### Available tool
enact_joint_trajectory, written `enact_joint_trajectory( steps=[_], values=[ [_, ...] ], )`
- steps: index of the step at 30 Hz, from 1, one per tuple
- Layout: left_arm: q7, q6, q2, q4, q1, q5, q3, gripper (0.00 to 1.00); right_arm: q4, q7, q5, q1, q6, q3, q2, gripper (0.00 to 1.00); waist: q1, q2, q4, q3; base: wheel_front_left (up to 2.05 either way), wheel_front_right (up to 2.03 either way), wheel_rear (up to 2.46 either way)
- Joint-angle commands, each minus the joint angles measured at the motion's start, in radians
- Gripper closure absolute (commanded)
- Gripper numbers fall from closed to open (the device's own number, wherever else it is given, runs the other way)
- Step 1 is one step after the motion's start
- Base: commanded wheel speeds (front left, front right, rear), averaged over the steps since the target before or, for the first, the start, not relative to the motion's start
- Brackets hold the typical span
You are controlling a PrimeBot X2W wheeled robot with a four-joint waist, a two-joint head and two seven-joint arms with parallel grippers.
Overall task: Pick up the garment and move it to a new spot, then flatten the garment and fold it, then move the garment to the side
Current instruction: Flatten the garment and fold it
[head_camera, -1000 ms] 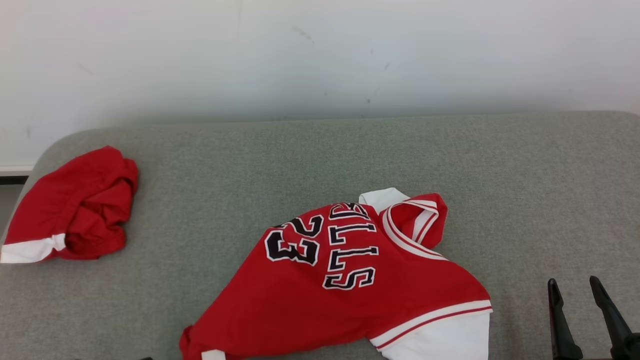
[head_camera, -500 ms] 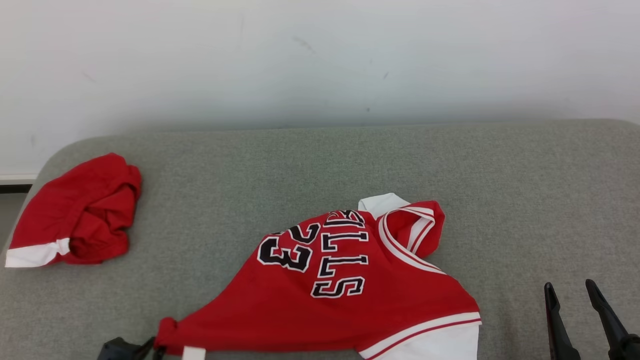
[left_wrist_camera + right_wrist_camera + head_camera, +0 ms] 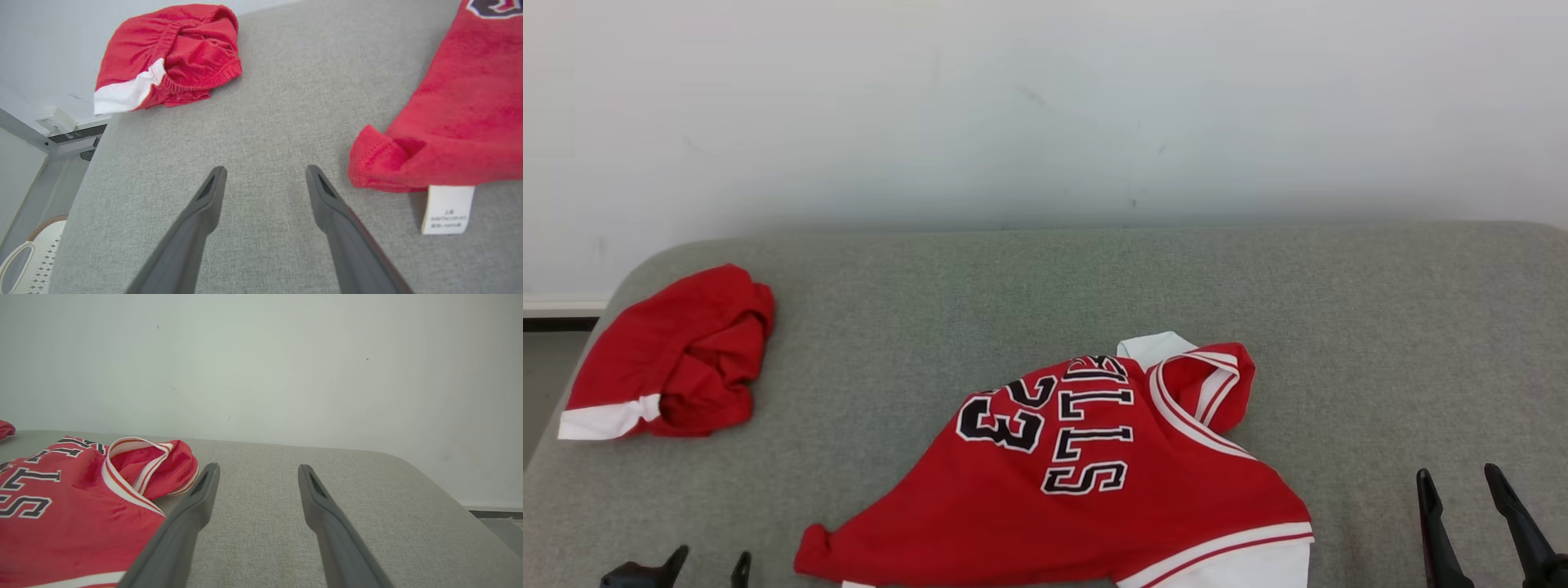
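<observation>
Letting go within the last second, the left tool (image 3: 265, 169) stood wide and empty at 9 o'clock of the jersey (image 3: 1086, 490), lying rumpled at 6 o'clock on the grey cushion (image 3: 1339, 327), seemingly relocated and awaiting flattening; the right tool (image 3: 1458, 472) gaped idle.

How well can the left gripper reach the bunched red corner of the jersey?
Probably yes. The left gripper is open and empty, and the bunched jersey corner lies close beside it on the grey cushion, with nothing between them.
</observation>
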Motion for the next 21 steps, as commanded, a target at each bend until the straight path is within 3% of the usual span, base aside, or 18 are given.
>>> enact_joint_trajectory(
  steps=[1,7,11,18,21],
  values=[
    [-0.017,0.013,-0.008,-0.018,0.016,-0.006,0.013,0.00,-0.006,0.000,0.011,0.012,-0.002,-0.003,-0.005,0.00,0.0000,0.0000,0.002,-0.004,0.00,0.00,0.00],
    [-0.043,0.079,-0.074,-0.194,0.066,0.054,0.119,0.00,-0.042,0.000,0.011,0.031,-0.002,-0.025,-0.001,0.00,0.0000,0.0000,0.009,-0.020,0.00,0.00,0.00],
    [-0.042,0.089,-0.172,-0.318,0.122,0.135,0.218,0.00,-0.054,0.000,0.006,0.048,-0.002,-0.044,-0.004,0.00,0.0000,0.0000,0.010,-0.025,0.00,0.00,0.00],
    [-0.043,0.014,-0.358,-0.375,0.198,0.284,0.350,0.00,-0.042,0.000,-0.029,0.072,-0.002,-0.056,0.002,0.00,0.0000,0.0000,0.004,-0.041,0.00,0.00,0.00],
    [-0.043,-0.020,-0.412,-0.375,0.222,0.333,0.399,0.00,-0.029,0.000,-0.038,0.084,-0.002,-0.060,0.012,0.00,0.0000,0.0000,-0.003,-0.050,0.00,0.00,0.00]
  ],
)
